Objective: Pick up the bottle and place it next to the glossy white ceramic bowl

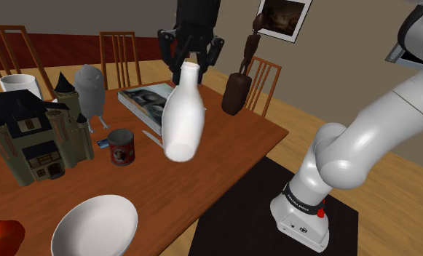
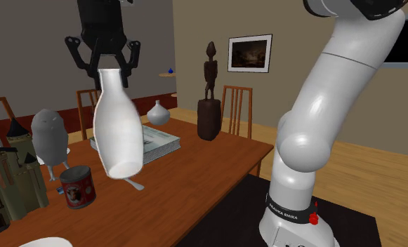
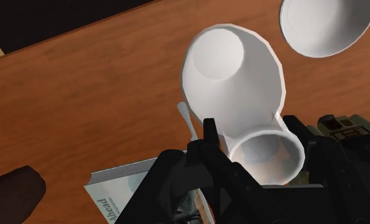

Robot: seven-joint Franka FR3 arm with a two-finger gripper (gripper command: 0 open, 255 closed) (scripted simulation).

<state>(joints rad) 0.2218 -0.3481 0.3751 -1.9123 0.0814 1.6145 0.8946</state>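
Observation:
A white bottle hangs tilted in the air above the wooden table, its base swung toward the camera in the shoulder view. My black gripper is shut on the bottle's neck from above. The second exterior view has the same bottle under the gripper, well clear of the tabletop. Looking along the gripper, I see the bottle clasped at its mouth. A glossy white bowl sits near the table's front edge at the shoulder view's lower left; it is also the bowl beyond the bottle's base.
A toy castle, a red can, a grey egg-shaped figure, a book and a white utensil lie under or beside the bottle. A dark wooden statue stands at the far edge. Chairs line the back.

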